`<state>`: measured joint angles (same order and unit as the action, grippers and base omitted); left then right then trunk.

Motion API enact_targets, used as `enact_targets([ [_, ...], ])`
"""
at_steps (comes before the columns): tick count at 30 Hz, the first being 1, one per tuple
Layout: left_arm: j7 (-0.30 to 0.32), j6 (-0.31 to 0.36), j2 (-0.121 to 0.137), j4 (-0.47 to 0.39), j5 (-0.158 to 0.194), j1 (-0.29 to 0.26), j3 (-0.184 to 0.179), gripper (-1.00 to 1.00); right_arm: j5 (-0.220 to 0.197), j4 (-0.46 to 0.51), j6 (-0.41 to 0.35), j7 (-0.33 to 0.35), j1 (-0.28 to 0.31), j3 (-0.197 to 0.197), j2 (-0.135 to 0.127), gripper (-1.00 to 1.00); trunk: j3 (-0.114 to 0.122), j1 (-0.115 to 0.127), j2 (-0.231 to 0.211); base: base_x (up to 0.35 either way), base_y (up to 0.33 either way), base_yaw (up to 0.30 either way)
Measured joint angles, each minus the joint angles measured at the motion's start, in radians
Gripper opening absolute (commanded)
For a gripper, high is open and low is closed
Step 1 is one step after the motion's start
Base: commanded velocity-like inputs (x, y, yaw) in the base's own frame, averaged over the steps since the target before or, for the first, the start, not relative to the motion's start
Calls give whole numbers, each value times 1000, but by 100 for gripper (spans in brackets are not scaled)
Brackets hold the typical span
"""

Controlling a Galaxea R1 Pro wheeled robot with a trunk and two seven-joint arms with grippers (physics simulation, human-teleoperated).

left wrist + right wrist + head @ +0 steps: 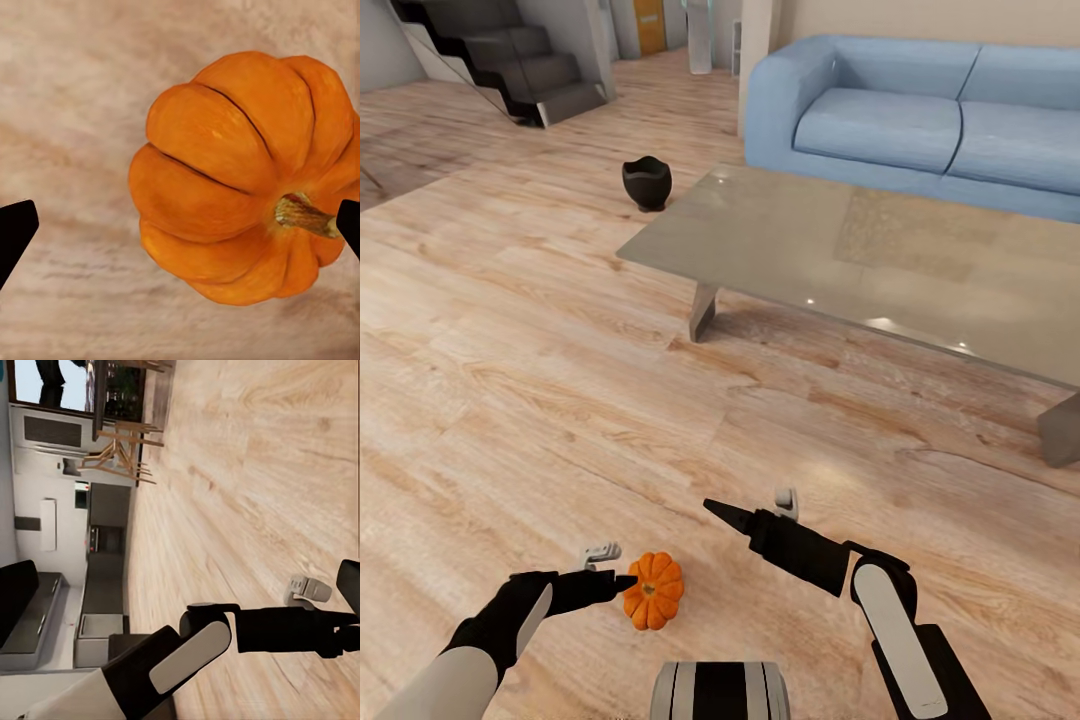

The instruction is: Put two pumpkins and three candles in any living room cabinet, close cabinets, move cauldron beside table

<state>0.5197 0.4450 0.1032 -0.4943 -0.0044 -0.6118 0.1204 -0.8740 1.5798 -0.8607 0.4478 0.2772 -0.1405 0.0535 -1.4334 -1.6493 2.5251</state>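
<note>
**Pumpkin lies just off the left hand's tips, stem tipped sideways**

The pumpkin (652, 590) sits on the wooden floor (540, 400), close in front of the robot's base, and it is the landmark for everything else here. The left hand (622, 581) is right beside it on the robot's left, its dark fingertip touching or almost touching the orange rind in the head view; I cannot tell which. In the left wrist view the pumpkin (244, 176) fills the space between the two black fingertips (15, 229), which stand wide apart with nothing gripped. The fruit is off-centre there: one tip has bare floor next to it, the other sits against the stem end. The stem (304, 214) points sideways toward that finger rather than up at the camera, but the pumpkin's short axis points mostly up toward it, across the line between the fingers.

The right hand (722, 512) hangs beyond the pumpkin and to its right, clearly farther off, carrying nothing; how far it is open I cannot tell. The left arm is the nearer one, and my judgement is that it needs to shift until the pumpkin is centred before closing.

Well beyond the pumpkin stand the glass coffee table (780, 250) and, near its left corner, the black cauldron (647, 182).
</note>
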Motion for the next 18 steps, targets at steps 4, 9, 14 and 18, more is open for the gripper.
enact_targets([
  [4, 0, -1, 0, -1, 0, 0, 0, 100, 0, 0, 0, 0, 0, 0, 2, 100, -15, -2, 1, 0, 0, 0],
  [9, 1, -2, 10, -2, 0, 0, 1, 100, 0, 0, 0, 0, 0, -1, 3, 100, -35, -4, 2, 0, 0, 0],
  [14, 2, -4, 14, -2, 0, 0, 0, 100, -1, 0, 0, 0, 0, -2, 3, 100, -47, -5, 3, 0, 0, 0],
  [18, 2, -19, 13, -2, 1, 0, 0, 100, -1, -1, 0, 0, 0, -2, 5, 100, -47, -5, 3, 0, 0, 0],
])
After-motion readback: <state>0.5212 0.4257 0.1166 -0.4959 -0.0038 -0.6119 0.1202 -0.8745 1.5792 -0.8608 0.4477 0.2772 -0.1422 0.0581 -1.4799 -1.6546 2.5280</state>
